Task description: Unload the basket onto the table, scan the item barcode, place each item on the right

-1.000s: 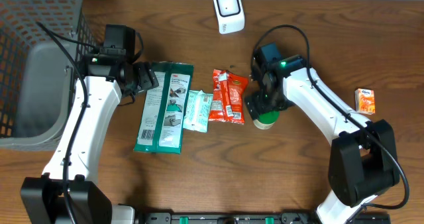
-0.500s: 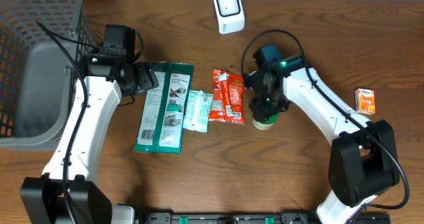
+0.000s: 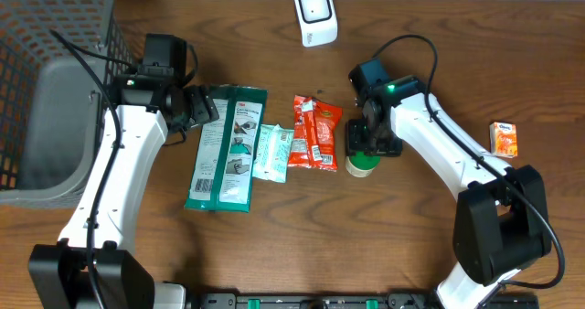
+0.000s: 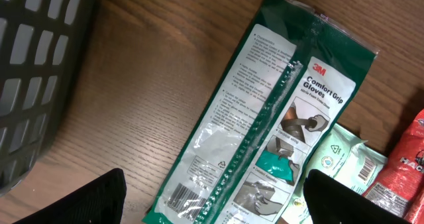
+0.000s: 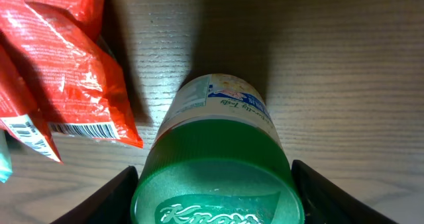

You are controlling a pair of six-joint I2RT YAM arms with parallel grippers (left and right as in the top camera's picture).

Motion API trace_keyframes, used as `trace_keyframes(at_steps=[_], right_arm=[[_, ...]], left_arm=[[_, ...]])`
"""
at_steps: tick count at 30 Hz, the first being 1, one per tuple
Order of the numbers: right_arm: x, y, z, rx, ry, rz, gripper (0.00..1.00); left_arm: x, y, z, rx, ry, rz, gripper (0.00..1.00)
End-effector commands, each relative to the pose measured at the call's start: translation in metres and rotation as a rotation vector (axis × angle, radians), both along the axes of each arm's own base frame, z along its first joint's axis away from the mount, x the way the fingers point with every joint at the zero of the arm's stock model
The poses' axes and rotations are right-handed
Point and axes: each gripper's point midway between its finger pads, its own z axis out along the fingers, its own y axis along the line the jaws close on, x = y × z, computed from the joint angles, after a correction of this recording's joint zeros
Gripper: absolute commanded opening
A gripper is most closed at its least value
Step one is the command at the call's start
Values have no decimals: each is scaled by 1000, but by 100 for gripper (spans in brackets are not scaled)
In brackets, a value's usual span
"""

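Observation:
A jar with a green lid [image 3: 363,165] stands on the table right of the red snack bags [image 3: 315,131]. My right gripper [image 3: 370,144] is directly above it. In the right wrist view the lid [image 5: 218,177] fills the gap and both black fingers [image 5: 112,197] are at its sides. The white scanner [image 3: 315,15] stands at the back centre. My left gripper [image 3: 206,106] hangs open over the top of the green gloves package [image 3: 227,149]. In the left wrist view that package's barcode [image 4: 185,196] lies between the wide-apart fingers [image 4: 86,201].
A pale green packet [image 3: 271,152] lies between the gloves package and the red bags. A small orange box [image 3: 504,138] sits at the far right. A grey wire basket [image 3: 55,90] fills the left side, close to the left arm.
The right gripper, wide open over the jar a second ago, has partly closed, begun to open again and shifted slightly. The left arm has not moved.

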Motion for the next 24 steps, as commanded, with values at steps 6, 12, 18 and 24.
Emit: trace_keyframes(at_steps=[6,12,18,24], right_arm=[[5,2,3,5,-27,288,85],[-7,0,3,-7,18,293,74],[-12,-2,3,-9,49,177,63],[-18,14,5,88,83,146,73]], left_arm=[[3,3,7,12,-19,4,86],[3,3,7,12,-19,3,86],[3,3,7,12,-19,3,86],[3,3,7,12,-19,3,86]])
